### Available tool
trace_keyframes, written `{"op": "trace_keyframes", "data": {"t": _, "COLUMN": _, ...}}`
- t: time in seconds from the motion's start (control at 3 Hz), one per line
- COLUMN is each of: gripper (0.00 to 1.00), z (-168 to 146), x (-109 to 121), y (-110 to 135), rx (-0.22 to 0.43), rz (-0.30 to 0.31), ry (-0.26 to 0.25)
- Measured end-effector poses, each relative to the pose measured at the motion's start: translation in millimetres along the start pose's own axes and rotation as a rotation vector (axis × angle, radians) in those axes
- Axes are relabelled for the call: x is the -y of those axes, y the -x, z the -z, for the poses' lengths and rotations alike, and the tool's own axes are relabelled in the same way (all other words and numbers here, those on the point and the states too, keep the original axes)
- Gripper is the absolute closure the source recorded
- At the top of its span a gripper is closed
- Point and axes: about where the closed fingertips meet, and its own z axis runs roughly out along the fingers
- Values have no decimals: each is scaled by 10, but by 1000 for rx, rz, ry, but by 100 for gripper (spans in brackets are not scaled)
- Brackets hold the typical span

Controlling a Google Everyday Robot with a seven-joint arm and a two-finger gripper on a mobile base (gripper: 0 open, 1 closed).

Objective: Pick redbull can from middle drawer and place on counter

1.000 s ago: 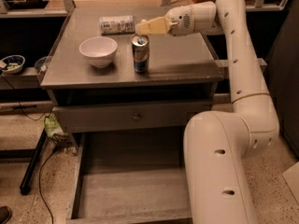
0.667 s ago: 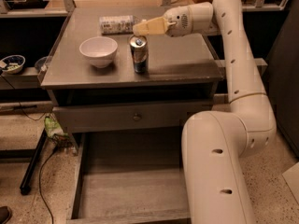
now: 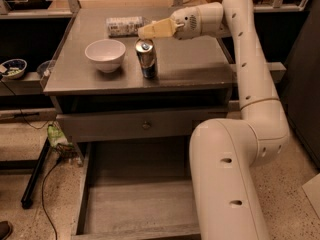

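The redbull can (image 3: 146, 59) leans to the left on the counter (image 3: 195, 66), just right of a white bowl. My gripper (image 3: 142, 33) is just above and behind the can's silver top, pointing left, and is touching it. The arm reaches in from the right across the counter. Below, the middle drawer (image 3: 132, 206) is pulled out, and its plank floor is bare where it shows. My arm's big lower link covers the drawer's right part.
A white bowl (image 3: 105, 54) sits on the counter's left half. A clear plastic bottle (image 3: 123, 26) lies on its side at the back. The shut drawer front with a small knob (image 3: 145, 125) is above the open drawer. Shelves with small bowls (image 3: 12, 67) stand at the left.
My gripper has drifted slightly to the left above the can. The can's top has tipped left; the bowl and drawer stay where they were.
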Motion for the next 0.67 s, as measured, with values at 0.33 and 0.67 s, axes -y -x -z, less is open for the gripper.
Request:
{"op": "trace_keyframes", "data": {"t": 0.33, "gripper": 100, "z": -31, "x": 13, "y": -2, "rx": -2, "rz": 1, "ry": 4}}
{"op": "trace_keyframes", "data": {"t": 0.67, "gripper": 100, "z": -49, "x": 25, "y": -7, "rx": -3, "rz": 2, "ry": 7}}
